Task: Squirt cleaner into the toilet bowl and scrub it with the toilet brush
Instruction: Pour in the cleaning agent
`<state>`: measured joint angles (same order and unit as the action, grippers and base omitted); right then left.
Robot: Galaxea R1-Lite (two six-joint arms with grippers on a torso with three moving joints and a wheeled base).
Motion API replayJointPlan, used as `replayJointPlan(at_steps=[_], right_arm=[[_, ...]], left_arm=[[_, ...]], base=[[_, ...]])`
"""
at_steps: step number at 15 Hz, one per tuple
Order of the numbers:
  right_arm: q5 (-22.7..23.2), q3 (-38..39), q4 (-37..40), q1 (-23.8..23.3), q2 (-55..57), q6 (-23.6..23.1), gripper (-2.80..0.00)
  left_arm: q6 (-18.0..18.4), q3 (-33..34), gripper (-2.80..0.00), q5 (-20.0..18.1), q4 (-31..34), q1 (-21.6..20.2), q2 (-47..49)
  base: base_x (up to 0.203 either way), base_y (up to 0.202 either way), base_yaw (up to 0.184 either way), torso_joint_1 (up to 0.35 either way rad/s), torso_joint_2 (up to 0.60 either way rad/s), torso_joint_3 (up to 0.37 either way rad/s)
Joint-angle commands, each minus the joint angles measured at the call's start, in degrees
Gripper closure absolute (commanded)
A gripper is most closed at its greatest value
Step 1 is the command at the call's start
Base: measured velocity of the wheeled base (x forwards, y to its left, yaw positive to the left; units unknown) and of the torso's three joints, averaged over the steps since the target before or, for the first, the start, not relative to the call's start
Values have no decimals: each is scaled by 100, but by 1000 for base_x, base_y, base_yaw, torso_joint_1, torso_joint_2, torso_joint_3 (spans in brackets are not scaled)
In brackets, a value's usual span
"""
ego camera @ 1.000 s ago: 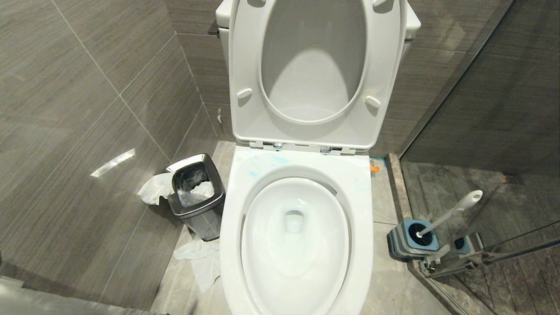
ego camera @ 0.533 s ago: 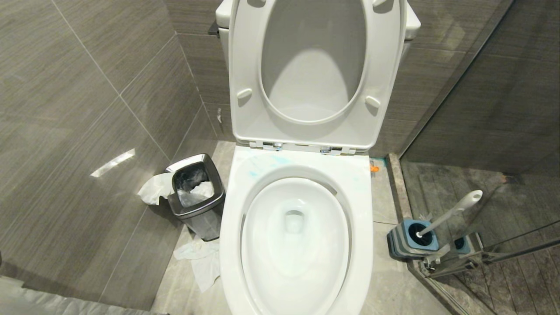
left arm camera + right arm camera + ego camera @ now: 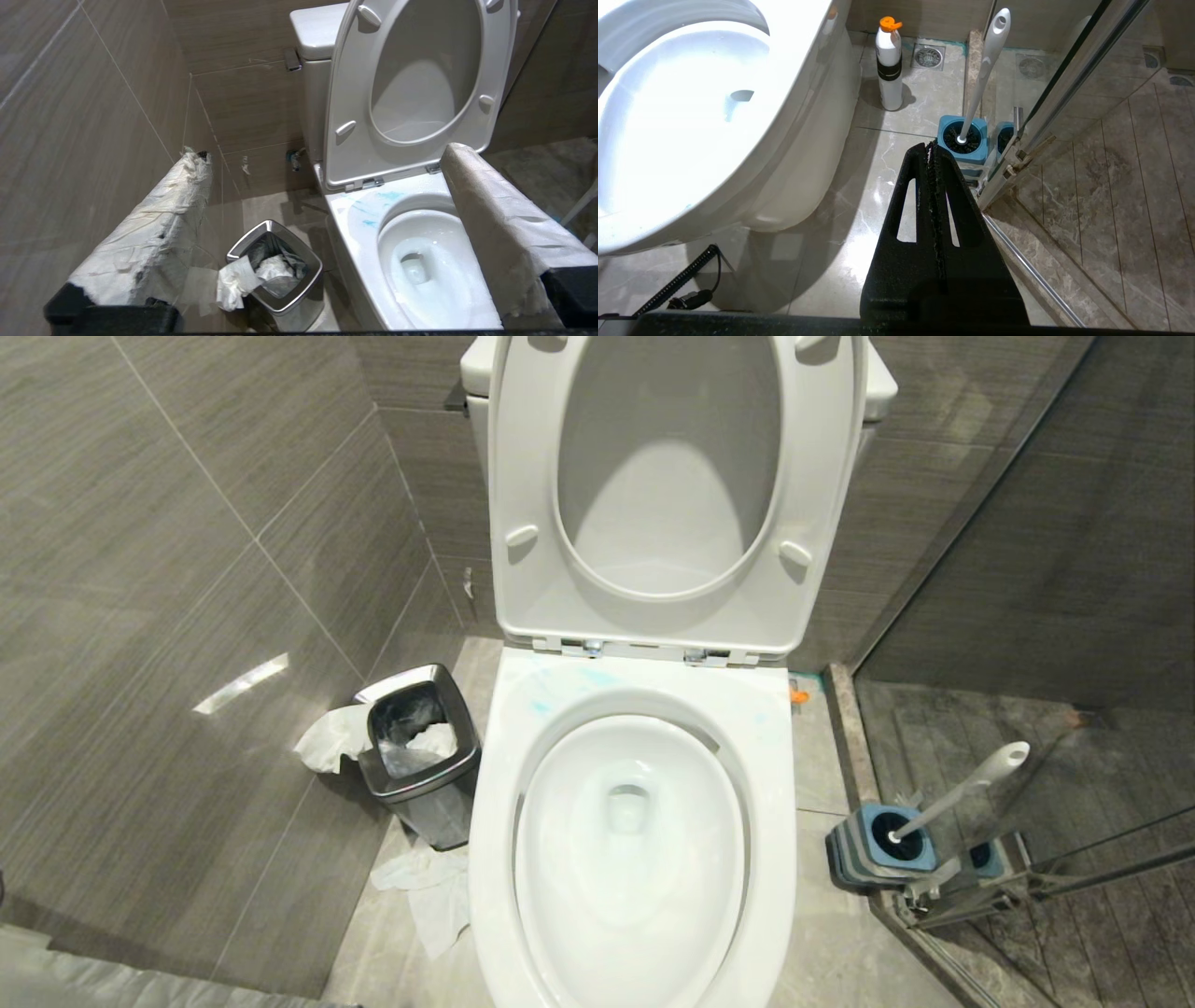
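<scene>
While I look down from my head camera, almost nothing differs from a second ago: the toilet bowl (image 3: 630, 859) sits in the same place, its white seat and lid raised against the tank, and only my white-wrapped left arm shows in that view, at the bottom left edge. I take this to mean the work has not properly begun, or is paused between steps. Pale turquoise smears of the cleaner (image 3: 369, 212) streak the wide flat rim at the back of the bowl, just below the chrome hinges, so some squirting seems done; the basin itself is glossy white ceramic, oval, with clear water at the drain. My left claw (image 3: 322, 233) hangs released and wide, its two fingers wrapped in crinkled white plastic, above the floor beside the bowl and grasping nothing. My right claw (image 3: 931, 154) is clenched tight on nothing, its black ridged fingers pressed together, low on the other side of the bowl. Just beyond it, the toilet brush (image 3: 983, 70) stands untouched, its slim grey-white handle leaning out of a squarish blue-and-grey holder (image 3: 964, 140) on the marble floor, against a glass shower door. A white bottle with an orange cap (image 3: 889, 63) stands near the base of the bowl. A small steel bin (image 3: 417, 756) with crumpled tissue sits on the bowl's left side.
</scene>
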<state>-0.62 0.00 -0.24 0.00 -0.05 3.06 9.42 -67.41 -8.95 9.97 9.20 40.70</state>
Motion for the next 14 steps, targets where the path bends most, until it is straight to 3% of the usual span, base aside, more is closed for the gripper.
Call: replayJointPlan(at_steps=[1, 14], right_arm=[[1, 0, -2, 0, 5, 2, 0], [1, 0, -2, 0, 5, 2, 0]], left_arm=[[-37, -17, 0, -10, 3, 2, 16], [-37, -47, 0, -37, -4, 11, -13]], base=[[0, 0, 0, 0, 0, 0], [0, 0, 0, 0, 0, 0]])
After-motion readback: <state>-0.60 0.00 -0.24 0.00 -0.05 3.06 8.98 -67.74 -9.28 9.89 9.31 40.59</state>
